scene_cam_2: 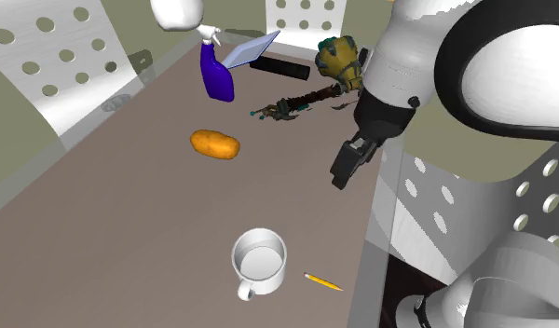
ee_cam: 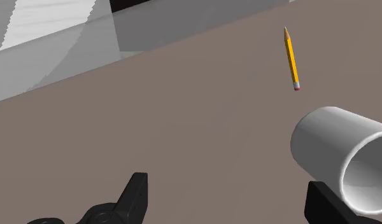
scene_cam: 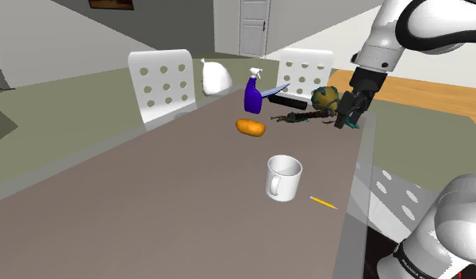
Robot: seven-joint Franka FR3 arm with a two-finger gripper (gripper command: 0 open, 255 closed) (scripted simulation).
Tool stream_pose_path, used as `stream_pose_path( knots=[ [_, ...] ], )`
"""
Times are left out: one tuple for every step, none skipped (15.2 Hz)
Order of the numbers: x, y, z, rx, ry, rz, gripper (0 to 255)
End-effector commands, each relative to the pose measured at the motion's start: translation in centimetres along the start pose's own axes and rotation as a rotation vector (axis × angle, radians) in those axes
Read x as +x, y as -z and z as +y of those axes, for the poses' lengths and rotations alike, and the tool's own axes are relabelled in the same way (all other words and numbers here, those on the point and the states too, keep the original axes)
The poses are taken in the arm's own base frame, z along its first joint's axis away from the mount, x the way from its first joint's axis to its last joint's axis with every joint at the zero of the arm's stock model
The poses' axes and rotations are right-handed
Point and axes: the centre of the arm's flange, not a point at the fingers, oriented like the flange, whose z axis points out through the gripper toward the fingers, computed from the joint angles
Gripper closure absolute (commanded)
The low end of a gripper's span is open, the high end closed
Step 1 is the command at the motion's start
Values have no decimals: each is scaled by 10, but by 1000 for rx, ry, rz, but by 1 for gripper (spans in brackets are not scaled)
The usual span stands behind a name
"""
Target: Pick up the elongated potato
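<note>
Gripper (scene_cam: 343, 119) hanging over the grey-brown table (scene_cam: 149, 182), close to the edge that borders the stand. In the wrist view its two black fingers (ee_cam: 137, 197) are standing wide apart and are clasping nothing; bare table top is showing between them. The elongated orange potato (scene_cam: 250, 127) is lying flat on the table, well apart from the gripper and toward the shoulder view's left of it, just in front of the blue spray bottle (scene_cam: 254, 91). A dark twig-like object (scene_cam: 296, 119) is lying between potato and gripper. A white mug (scene_cam: 282, 176) is standing upright nearer the shoulder camera, and a yellow pencil (scene_cam: 324, 203) is lying near it. Two white perforated chairs (scene_cam: 161, 83) are standing along the table's far side.
</note>
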Motion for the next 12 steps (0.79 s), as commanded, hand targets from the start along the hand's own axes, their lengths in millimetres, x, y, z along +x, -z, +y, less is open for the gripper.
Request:
stream_pose_path(
  knots=[
    [0,0,0,0,0,0,0],
    [13,-4,0,-3,12,-4,0],
    [26,-9,1,-7,25,-9,0],
    [39,-13,1,-10,37,-13,0],
    [52,-17,1,-14,49,-18,0],
    [66,-22,0,-17,62,-22,0],
    [79,-26,0,-21,74,-27,0],
    [92,-31,0,-24,87,-31,0],
    [105,-36,-1,-28,99,-35,0],
    [118,-40,-2,-31,111,-40,0],
    [131,-45,-3,-35,124,-44,0],
    [143,-50,-4,-38,136,-49,0]
  ],
)
